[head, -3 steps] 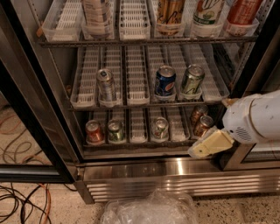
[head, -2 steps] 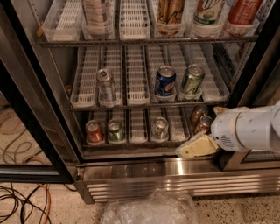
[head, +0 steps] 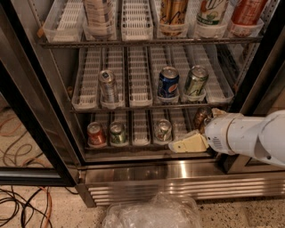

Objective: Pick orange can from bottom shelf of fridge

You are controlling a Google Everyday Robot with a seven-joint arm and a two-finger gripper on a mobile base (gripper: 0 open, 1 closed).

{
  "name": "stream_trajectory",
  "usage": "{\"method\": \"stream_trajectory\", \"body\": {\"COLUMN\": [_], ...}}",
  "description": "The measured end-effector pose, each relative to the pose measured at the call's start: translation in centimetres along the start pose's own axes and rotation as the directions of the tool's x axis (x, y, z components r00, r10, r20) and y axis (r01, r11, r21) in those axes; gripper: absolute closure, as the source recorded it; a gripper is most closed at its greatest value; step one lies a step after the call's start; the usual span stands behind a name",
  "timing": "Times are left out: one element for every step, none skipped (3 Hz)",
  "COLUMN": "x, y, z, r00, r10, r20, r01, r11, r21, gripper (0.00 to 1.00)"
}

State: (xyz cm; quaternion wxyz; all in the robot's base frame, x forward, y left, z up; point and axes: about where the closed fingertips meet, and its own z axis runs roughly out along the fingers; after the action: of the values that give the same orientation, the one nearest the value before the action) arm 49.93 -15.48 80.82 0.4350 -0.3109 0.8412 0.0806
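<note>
Five cans stand on the dark wire bottom shelf w/ white ribbed lane dividers [head: 141, 127] of the tall stainless-steel fridge w/ black-framed glass doors [head: 178, 171]. From the shelf's left end: a red can [head: 95, 133], a green can [head: 118, 132] just beside it, a silver can [head: 163, 130] approx. mid-shelf, & the small copper-orange can w/ silver lid [head: 201, 116] upright at the shelf's right end, set further back than the others, w/ a second copper-orange can in front of it, mostly hidden by the gripper. The gripper [head: 193, 129], on a fat white arm [head: 254, 138] coming in from the right, is at the front right corner of that shelf. Its cream fingers [head: 189, 143] are spread wide: the lower one lies along the shelf's front edge, pointing left, & the upper one shows just right of the orange can's top. The orange can stands in the gap btw. them, nothing clamped; can't tell if either finger touches it. On the rack above stand a slim silver can [head: 108, 85] toward the left, a blue Pepsi can [head: 168, 82] & a green-and-silver can [head: 196, 80] toward the right. The top rack carries bottles & tall cans [head: 173, 13], cut off by the frame. A crumpled clear plastic bag [head: 153, 213] lies on the speckled floor in front of the louvred base, & cables [head: 22, 200] trail at lower left.
</note>
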Motion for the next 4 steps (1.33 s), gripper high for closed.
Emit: {"method": "stream_trajectory", "body": {"x": [0.1, 1.3, 3.5, 5.0], "y": [0.2, 0.3, 0.5, 0.6], "z": [0.3, 1.6, 3.6, 5.5], "r00": [1.0, 0.996, 0.977, 0.948], "r10": [0.008, 0.083, 0.205, 0.286], "r20": [0.002, 0.011, 0.061, 0.138], "r01": [-0.008, -0.083, -0.209, -0.303], "r11": [1.0, 0.9961, 0.975, 0.9456], "r21": [0.001, 0.028, 0.076, 0.119], "gripper": [0.0, 0.0, 0.0, 0.0]}}
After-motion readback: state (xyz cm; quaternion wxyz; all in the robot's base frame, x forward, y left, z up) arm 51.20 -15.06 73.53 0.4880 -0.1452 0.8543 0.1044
